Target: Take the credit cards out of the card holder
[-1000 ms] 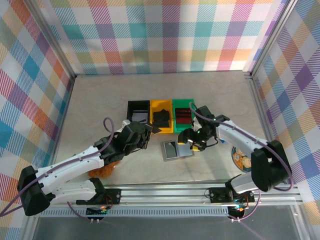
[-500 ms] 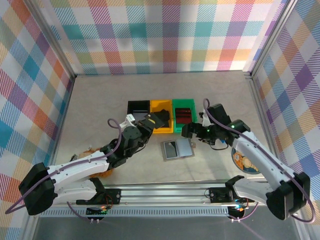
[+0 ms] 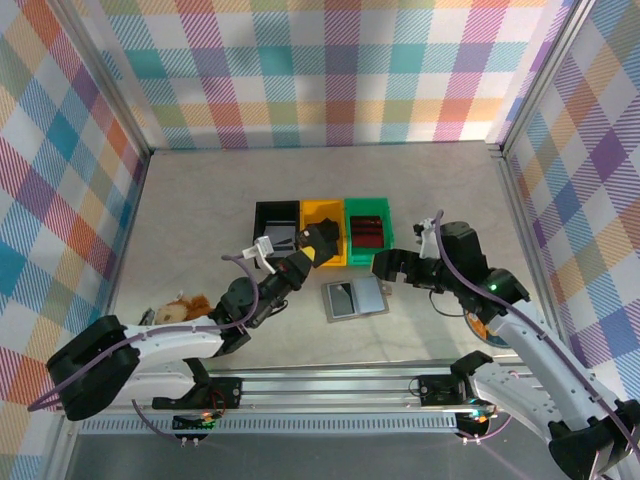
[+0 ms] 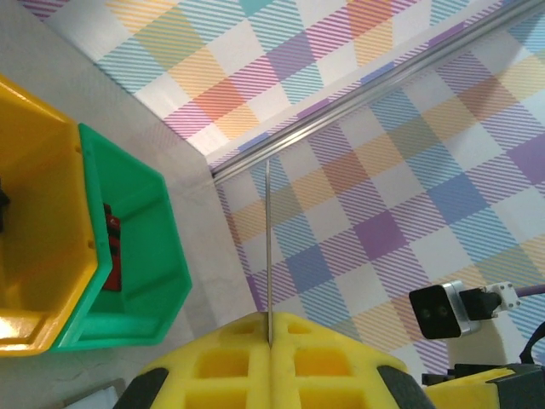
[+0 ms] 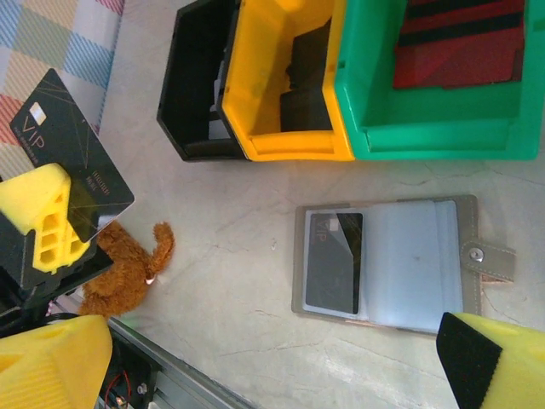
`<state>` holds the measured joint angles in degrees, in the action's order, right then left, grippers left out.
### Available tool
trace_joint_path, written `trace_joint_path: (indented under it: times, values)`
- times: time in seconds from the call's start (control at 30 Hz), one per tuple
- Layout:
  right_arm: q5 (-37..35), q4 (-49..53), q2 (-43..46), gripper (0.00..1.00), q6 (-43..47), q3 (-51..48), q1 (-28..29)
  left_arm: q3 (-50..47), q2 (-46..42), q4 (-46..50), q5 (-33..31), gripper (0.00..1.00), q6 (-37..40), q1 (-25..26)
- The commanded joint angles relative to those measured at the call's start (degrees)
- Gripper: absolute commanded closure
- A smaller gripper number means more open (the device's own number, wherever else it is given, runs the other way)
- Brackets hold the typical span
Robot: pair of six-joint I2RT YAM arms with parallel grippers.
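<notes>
Fingers [image 5: 38, 223] of the left gripper [image 3: 308, 252] clamp a black credit card [image 5: 72, 162] over the yellow bin [image 3: 322, 205]
Card holder [image 3: 355, 298] lies open on the table [image 3: 200, 200] just near of that bin, a dark card [image 5: 334, 262] in its left panel; right gripper [image 3: 388, 266] hangs by its far right corner, fingers wide apart

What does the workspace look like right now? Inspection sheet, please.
Surface: pale table, nothing spilled.
Job's things: card holder open flat, one dark card in its left panel; black VIP card in the left gripper; reddish cards in the green bin.
Clutter: black bin; yellow bin holding dark items; brown plush toy; round printed disc.
Grippers: left gripper, jaws shut on that card; right gripper, jaws open, empty.
Cables: purple cable along each arm, no snag seen.
Surroundings: checked walls, metal frame.
</notes>
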<state>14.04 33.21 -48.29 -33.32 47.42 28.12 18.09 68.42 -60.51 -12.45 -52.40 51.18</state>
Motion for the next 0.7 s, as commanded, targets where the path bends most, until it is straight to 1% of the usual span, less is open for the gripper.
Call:
trace_joint_path:
  times: [0.0,0.07,0.17,0.33,0.4,0.5,0.57,0.67]
  values:
    - [1.6,-2.9,0.9,0.01,1.4,-0.8,-0.3,0.6,1.9,-13.5,0.7,1.0,3.3,-0.4]
    - [1.6,-3.3,1.0,0.01,1.0,-1.3,-0.3,1.0,3.2,-14.5,0.6,1.0,3.3,-0.4]
    - [2.5,-3.7,0.4,0.01,0.9,-1.3,-0.3,2.0,5.4,-15.2,2.1,1.0,3.2,-0.4]
    - [4.2,-4.3,-0.4,0.0,0.5,-0.8,-0.3,1.8,8.1,-15.7,0.0,1.0,1.0,-0.4]
    - [5.0,-6.0,-0.7,0.02,-0.9,-1.6,-0.3,2.1,9.5,-16.1,-0.1,1.0,-0.8,-0.4]
    - [7.8,-7.5,-2.4,0.04,-1.8,-1.3,-0.3,3.6,11.1,-16.2,2.4,1.0,-1.3,-0.4]
    - [8.4,-6.9,-3.7,0.08,-1.8,-0.1,-0.3,4.0,11.8,-15.8,3.4,1.0,-2.2,-0.5]
    - [10.1,-7.7,-4.9,0.13,-1.6,0.9,-0.3,4.1,13.2,-15.8,8.1,1.0,-4.1,-1.3]
